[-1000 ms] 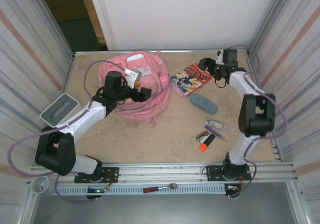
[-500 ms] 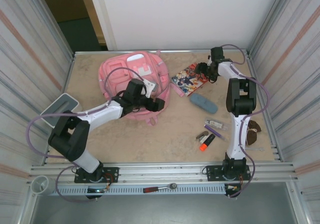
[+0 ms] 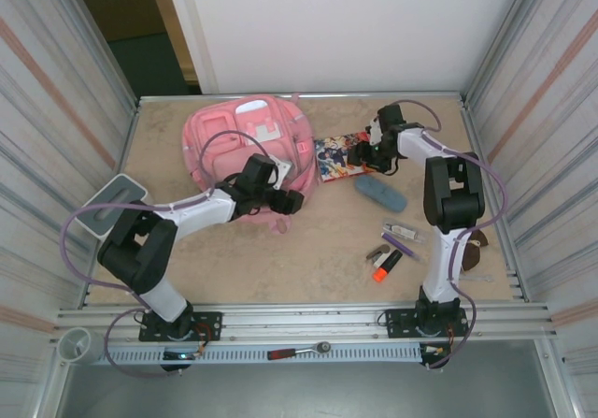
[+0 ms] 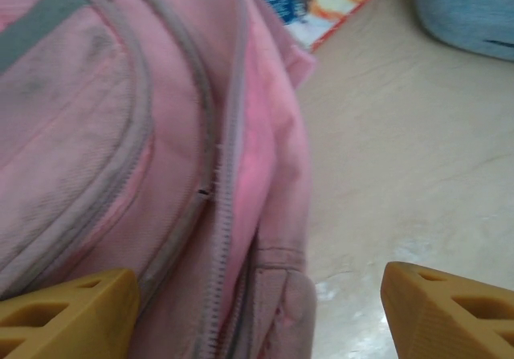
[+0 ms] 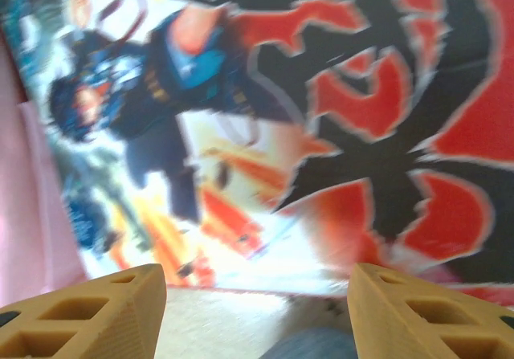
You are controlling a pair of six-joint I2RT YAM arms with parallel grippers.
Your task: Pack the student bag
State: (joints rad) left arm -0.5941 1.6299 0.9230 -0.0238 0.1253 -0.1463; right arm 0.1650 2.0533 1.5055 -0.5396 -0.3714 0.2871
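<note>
Two pincers spread wide: left gripper (image 3: 291, 201) at 5 o'clock of the student bag (image 3: 229, 136), right gripper (image 3: 365, 156) over the comic (image 3: 333, 155)

Between the spread fingers of my left gripper (image 4: 257, 303), the pink backpack (image 4: 120, 134) blocks one half and the other half is bare table (image 4: 401, 174). Ahead of my right gripper (image 5: 257, 295) lies a flat comic book (image 5: 321, 94), with a blue pouch (image 3: 379, 192) just beside.
</note>
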